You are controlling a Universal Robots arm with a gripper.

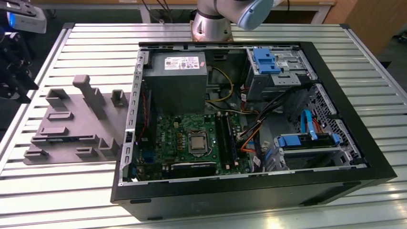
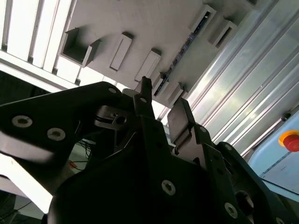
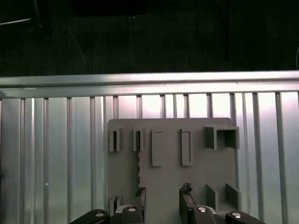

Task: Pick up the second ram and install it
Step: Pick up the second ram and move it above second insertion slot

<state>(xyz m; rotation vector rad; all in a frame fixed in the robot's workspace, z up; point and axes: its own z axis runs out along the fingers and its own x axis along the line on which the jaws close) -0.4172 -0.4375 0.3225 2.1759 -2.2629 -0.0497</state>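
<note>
1x second ram (image 2: 183,50): thin dark strip, notched edge, set on edge in grey fixture (image 3: 168,154). Gripper (image 3: 163,189) over fixture, fingers spread, empty.

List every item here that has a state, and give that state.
Computer case: open, lying on its side.
Gripper: open, empty, above the grey fixture.
Memory stick: on edge in the grey fixture, not gripped.
</note>
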